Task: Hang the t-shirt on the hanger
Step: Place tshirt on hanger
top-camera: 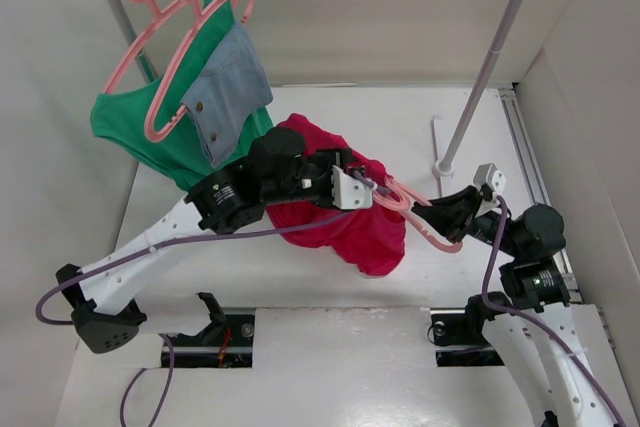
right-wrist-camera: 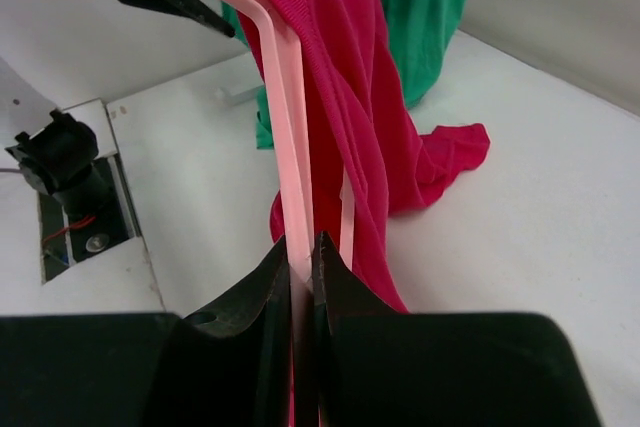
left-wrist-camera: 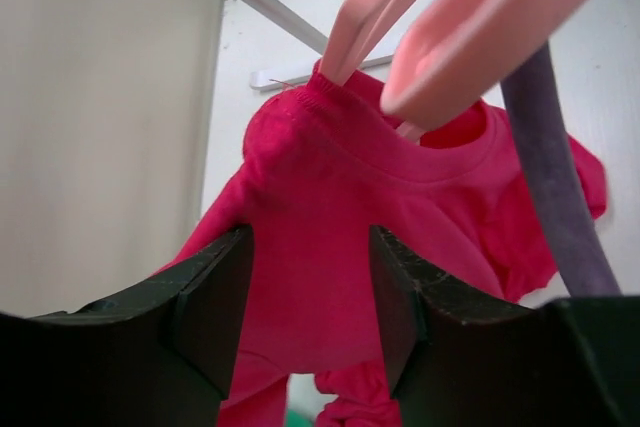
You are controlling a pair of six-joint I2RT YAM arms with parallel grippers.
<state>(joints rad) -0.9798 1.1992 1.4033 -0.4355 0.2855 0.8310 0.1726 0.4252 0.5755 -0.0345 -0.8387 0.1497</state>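
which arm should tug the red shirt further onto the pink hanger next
Left. The left pincer is open right at the t-shirt, just below its collar. The right pincer is shut on the hanger, holding it up, so it probably shouldn't let go.

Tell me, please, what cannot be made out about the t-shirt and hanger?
Top external: the t-shirt hides the hanger's far end.
Left wrist: the top edge cuts off the hanger's hook.
Right wrist: the right gripper hides the hanger's near end.
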